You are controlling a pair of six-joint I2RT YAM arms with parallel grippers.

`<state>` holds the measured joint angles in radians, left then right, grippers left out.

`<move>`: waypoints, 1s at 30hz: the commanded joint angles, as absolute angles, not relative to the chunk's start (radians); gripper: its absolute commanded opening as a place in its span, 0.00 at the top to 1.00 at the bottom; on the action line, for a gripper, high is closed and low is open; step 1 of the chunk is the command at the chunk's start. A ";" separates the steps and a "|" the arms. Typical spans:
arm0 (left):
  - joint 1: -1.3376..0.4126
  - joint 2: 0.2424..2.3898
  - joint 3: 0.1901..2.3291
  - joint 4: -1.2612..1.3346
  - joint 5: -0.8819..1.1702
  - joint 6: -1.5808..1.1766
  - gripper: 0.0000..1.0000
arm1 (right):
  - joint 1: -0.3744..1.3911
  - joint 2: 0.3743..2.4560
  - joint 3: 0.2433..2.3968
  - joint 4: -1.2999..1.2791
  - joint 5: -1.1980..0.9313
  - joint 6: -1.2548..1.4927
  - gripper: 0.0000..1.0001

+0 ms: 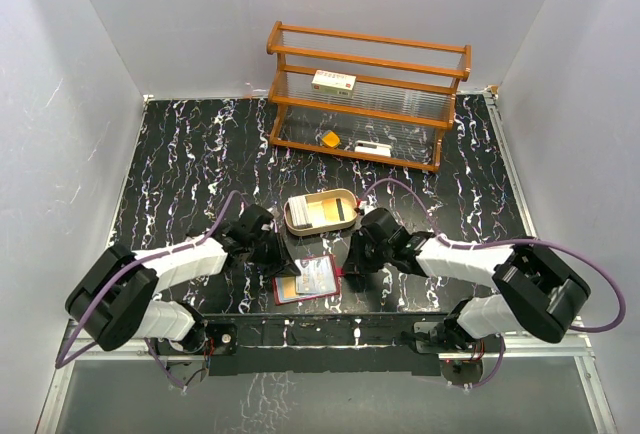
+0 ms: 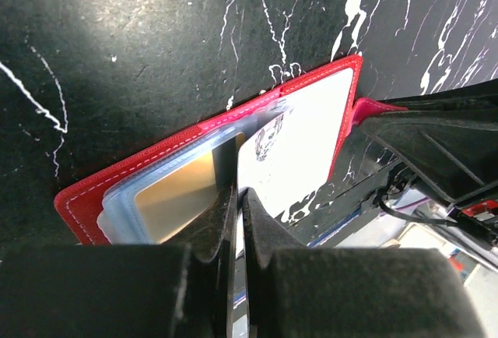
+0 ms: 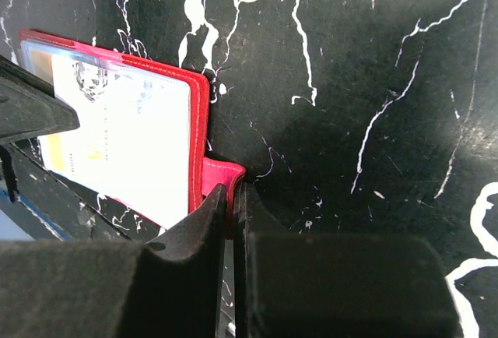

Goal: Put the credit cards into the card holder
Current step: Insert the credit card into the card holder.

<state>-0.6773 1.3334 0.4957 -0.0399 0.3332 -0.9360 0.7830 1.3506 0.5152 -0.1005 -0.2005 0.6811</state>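
Fingers (image 2: 206, 233) of the left gripper (image 2: 238, 194), matte black, press together at glossy clear pockets; the right gripper (image 3: 229, 194) pinches the tab of the stitched red card holder (image 2: 78, 205), lower centre.

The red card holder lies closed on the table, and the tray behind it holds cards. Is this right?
Not closed: the left wrist view shows the card holder open on the table, pockets exposed. The tray behind it holds cards.
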 commanded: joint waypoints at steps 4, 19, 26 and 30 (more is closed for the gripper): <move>-0.684 1.298 0.469 -0.008 0.253 -1.026 1.00 | 0.796 1.313 0.447 -0.043 -0.196 0.793 1.00; -0.714 1.239 0.348 0.170 0.248 -1.142 1.00 | 0.796 1.233 0.403 -0.030 -0.152 0.847 1.00; -0.742 1.199 0.356 0.146 0.214 -1.152 1.00 | 0.798 1.238 0.413 -0.011 -0.151 0.876 1.00; -0.753 1.178 0.354 0.142 0.183 -1.162 1.00 | 0.798 1.211 0.398 0.000 -0.140 0.901 1.00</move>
<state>-0.7395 1.2095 0.3523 0.1585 0.2390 -1.1477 0.7902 1.2499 0.4129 -0.0494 -0.1558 0.8658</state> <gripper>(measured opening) 0.009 0.034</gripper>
